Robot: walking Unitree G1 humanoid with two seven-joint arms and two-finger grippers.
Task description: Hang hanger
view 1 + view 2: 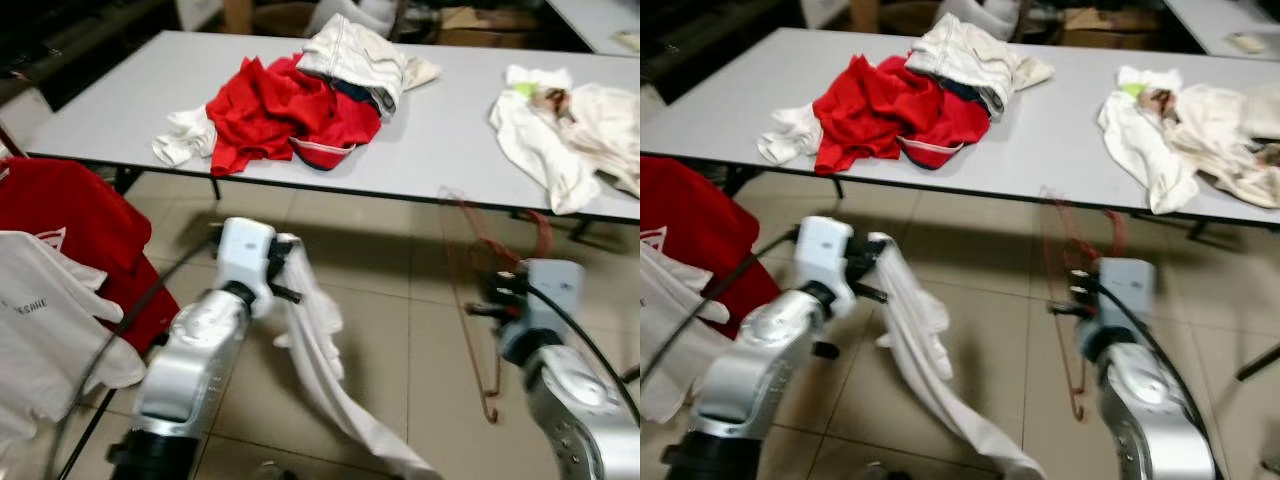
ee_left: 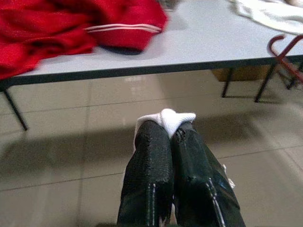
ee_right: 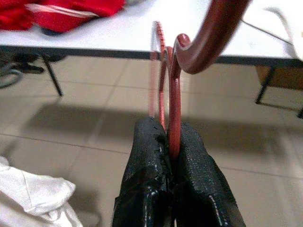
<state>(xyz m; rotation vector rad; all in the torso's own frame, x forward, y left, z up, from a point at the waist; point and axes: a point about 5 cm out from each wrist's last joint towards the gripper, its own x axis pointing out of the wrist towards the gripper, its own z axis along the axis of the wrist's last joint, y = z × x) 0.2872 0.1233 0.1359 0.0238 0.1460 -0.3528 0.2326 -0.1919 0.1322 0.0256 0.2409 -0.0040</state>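
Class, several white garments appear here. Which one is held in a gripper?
The long white garment hanging to the floor, pinched by the left gripper. The other white clothes lie on the table or hang beside the robot.

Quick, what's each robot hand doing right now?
Left hand: closed, pinching a white garment that hangs down toward the floor.
Right hand: closed on a red hanger, in front of the table.

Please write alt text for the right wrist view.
The right gripper is shut on a red hanger, which rises toward the grey table edge. Red clothes lie on the table; white cloth hangs nearby.
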